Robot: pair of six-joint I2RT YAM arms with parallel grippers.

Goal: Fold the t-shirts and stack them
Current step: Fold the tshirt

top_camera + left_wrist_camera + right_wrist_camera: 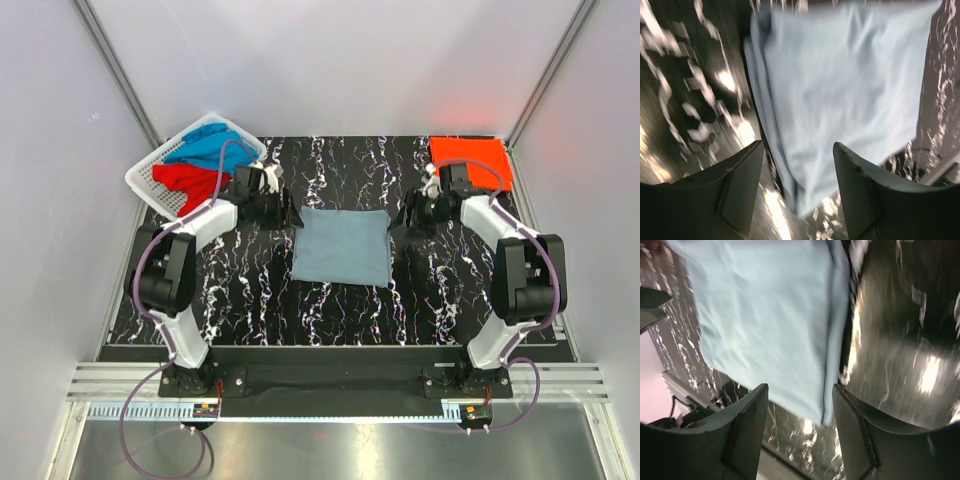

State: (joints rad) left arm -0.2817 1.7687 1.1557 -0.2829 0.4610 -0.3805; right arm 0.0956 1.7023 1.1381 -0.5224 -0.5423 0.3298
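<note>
The grey-blue t-shirt (342,246) lies folded into a square in the middle of the black marbled table. It also shows in the left wrist view (840,85) and the right wrist view (765,320). My left gripper (293,213) is open and empty at its far left corner. My right gripper (398,222) is open and empty at its far right corner. The orange-red t-shirt (471,160) lies folded at the far right. The bright blue t-shirt (212,149) and the red t-shirt (189,183) lie crumpled in the basket.
The white slotted basket (147,173) stands at the far left corner of the table (250,300). Grey walls and metal frame posts close in the sides and back. The arm bases stand at the near edge.
</note>
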